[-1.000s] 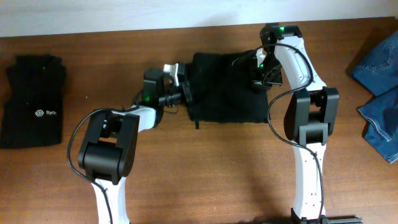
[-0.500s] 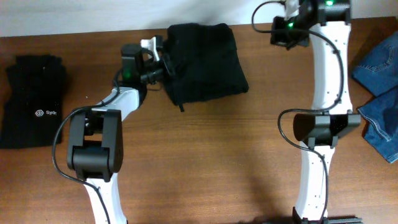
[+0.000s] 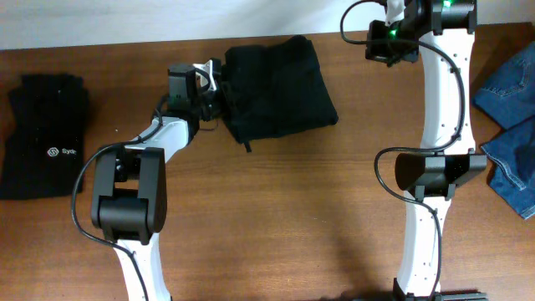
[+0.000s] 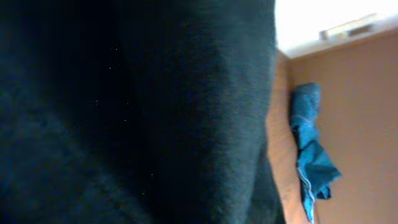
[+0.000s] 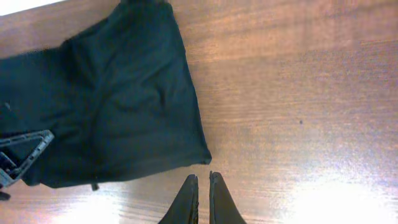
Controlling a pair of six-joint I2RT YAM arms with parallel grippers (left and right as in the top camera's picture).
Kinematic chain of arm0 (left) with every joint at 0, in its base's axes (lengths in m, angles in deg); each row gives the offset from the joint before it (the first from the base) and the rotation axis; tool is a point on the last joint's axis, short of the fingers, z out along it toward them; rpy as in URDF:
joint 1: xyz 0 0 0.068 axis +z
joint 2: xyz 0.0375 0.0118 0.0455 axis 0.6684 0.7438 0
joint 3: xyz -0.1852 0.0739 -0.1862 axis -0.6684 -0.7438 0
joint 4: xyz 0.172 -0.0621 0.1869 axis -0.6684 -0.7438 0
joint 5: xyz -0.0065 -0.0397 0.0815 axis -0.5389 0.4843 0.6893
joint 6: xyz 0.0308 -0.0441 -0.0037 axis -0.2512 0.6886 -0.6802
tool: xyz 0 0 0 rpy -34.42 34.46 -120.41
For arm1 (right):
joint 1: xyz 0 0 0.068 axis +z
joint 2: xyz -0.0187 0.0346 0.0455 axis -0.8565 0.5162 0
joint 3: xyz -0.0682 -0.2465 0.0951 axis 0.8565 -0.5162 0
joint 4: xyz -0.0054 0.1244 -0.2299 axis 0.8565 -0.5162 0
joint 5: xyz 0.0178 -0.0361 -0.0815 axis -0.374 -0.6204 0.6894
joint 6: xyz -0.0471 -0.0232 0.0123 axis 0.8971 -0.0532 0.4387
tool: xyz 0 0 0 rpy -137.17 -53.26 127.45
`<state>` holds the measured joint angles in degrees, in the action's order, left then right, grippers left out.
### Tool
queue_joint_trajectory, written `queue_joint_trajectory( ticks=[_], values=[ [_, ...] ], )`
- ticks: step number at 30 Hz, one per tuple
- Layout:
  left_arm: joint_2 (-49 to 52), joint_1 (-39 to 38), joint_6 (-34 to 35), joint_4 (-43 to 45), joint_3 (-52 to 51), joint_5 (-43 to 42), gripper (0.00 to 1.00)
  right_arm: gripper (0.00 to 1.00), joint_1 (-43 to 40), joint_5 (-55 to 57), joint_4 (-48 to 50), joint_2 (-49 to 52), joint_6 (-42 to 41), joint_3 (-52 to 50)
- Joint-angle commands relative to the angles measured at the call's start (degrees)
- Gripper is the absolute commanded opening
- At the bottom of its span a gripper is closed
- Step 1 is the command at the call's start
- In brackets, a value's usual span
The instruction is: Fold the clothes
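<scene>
The black trousers (image 3: 276, 84) lie folded into a compact bundle at the back middle of the table. They also show in the right wrist view (image 5: 118, 106) and fill the left wrist view (image 4: 155, 112). My left gripper (image 3: 216, 79) is at the bundle's left edge, pressed into the fabric and shut on it; its fingers are hidden in its own view. My right gripper (image 5: 203, 180) is shut and empty, raised above bare wood to the right of the bundle, near the table's back edge (image 3: 391, 17).
A folded black top with a small white logo (image 3: 46, 134) lies at the far left. Blue denim jeans (image 3: 510, 109) lie at the right edge and show in the left wrist view (image 4: 311, 149). The white wall runs along the back edge.
My left gripper has dragged the trousers bundle left and toward the back edge. My right gripper has let go of the bundle and lifted away to the back right.
</scene>
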<state>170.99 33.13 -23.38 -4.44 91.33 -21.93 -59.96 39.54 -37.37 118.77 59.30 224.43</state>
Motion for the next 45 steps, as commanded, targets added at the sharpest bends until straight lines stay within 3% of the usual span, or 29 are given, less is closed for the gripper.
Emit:
queue_joint_trajectory(
  ticks=[1, 10, 16, 23, 24, 25, 27, 36, 45],
  values=[
    [-0.8, -0.1, -1.3, -4.3, 0.9, 2.7, 0.0, 0.04, 0.3, -0.2, 1.1, 1.0, 0.2, -0.2],
    [-0.8, -0.3, -2.7, -13.9, 0.9, 6.1, 0.01, 0.04, 3.2, -3.5, 6.6, 10.9, 0.2, -0.2],
    [-0.8, -0.3, -2.7, -14.5, 0.9, 6.3, 0.0, 0.04, 5.7, -6.7, 12.9, 18.1, 1.6, -0.2],
    [-0.8, 0.1, -2.6, -14.5, 0.9, 6.3, 0.13, 0.04, 7.3, -9.4, 15.2, 22.8, 1.6, -0.2],
    [-0.8, 0.1, -2.6, -14.4, 0.9, 6.3, 0.2, 0.04, 7.5, -9.4, 15.3, 23.1, 1.6, -0.3],
    [-0.8, 0.1, -2.6, -14.4, 0.9, 6.3, 0.39, 0.04, 7.6, -9.4, 15.4, 23.4, 1.5, -0.3],
    [-0.8, 0.3, -2.6, -14.2, 0.9, 5.9, 0.99, 0.04, 7.8, -9.5, 15.4, 23.8, 1.5, -0.3],
    [-3.5, 4.0, -2.2, -14.2, 1.5, 3.7, 0.99, 0.04, 7.7, -10.4, 15.4, 24.7, 1.3, -0.4],
    [-4.2, 5.7, -3.5, -20.8, 0.7, 7.7, 0.99, 0.04, 7.7, -10.4, 15.4, 24.7, 1.2, -0.4]
  ],
)
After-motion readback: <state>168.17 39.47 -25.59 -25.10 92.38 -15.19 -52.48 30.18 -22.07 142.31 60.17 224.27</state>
